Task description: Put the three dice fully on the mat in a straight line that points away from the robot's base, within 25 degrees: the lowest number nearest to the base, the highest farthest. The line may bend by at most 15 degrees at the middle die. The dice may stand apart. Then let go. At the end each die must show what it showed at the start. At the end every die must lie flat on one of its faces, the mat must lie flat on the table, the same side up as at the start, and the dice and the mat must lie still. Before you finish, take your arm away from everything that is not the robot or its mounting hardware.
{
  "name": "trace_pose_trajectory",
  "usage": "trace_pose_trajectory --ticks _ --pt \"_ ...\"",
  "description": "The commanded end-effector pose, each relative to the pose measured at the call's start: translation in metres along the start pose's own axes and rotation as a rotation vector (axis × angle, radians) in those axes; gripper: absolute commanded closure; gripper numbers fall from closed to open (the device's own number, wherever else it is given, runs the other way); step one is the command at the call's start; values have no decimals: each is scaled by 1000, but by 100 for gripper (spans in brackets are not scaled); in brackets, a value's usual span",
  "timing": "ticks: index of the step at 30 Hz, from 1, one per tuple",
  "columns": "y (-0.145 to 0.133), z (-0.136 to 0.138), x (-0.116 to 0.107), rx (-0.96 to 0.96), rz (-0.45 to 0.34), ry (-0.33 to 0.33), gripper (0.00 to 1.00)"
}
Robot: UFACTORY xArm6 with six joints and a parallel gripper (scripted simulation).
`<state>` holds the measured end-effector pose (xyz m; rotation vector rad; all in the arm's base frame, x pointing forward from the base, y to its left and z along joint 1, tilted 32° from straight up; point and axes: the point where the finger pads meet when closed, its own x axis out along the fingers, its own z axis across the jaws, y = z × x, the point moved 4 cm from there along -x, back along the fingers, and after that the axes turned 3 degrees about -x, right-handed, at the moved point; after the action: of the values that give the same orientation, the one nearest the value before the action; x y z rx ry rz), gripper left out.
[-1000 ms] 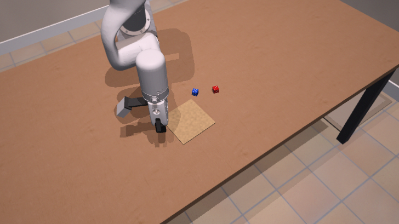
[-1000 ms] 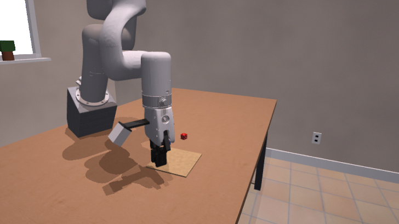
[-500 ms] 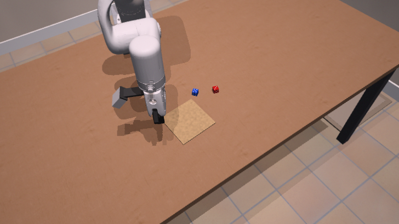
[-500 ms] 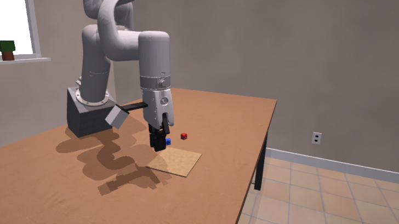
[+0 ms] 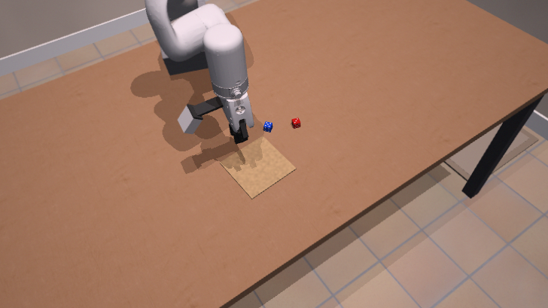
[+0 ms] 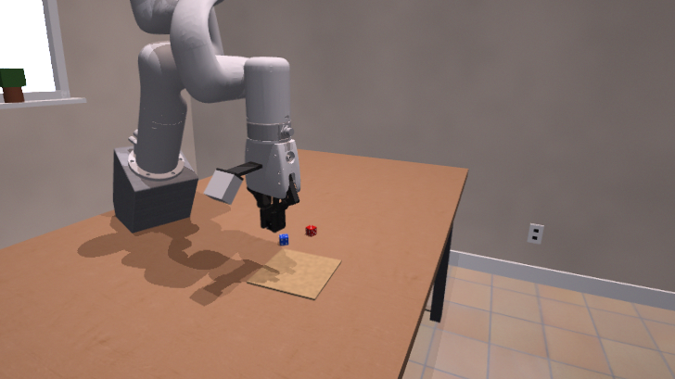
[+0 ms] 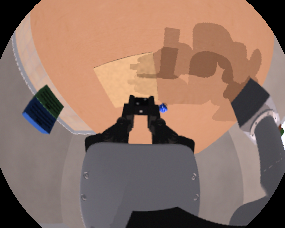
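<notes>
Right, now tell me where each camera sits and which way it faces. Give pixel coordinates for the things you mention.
Top: high out in front of the base (image 5: 178, 68) (image 6: 164, 208) (image 7: 249, 102), facing steeply down and back toward it; shows the arm and end effector (image 5: 240, 141) (image 6: 273, 228) (image 7: 141, 102).
Exterior: lower, off to one side, facing across the table; shows base, arm, end effector.
Wrist: on the wrist, facing along the fingers to the table; shows housing, fingers, base at one edge.
Top and exterior share the mat (image 5: 266, 175) (image 6: 309, 282) (image 7: 112, 82), blue die (image 5: 267, 126) (image 6: 284, 239) (image 7: 163, 108) and red die (image 5: 296, 123) (image 6: 311, 230).

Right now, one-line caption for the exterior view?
xArm gripper poised above the table, blue die and red die lying off the tan mat.
</notes>
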<state>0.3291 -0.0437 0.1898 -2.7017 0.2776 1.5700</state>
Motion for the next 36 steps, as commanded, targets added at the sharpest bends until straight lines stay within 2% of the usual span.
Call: trace_pose_trajectory --ticks 1,20,36 --pt "-25 19 -7 -101 26 16 85" --pt "-25 20 -5 -105 26 16 85" --pt "-25 20 24 -105 26 16 85"
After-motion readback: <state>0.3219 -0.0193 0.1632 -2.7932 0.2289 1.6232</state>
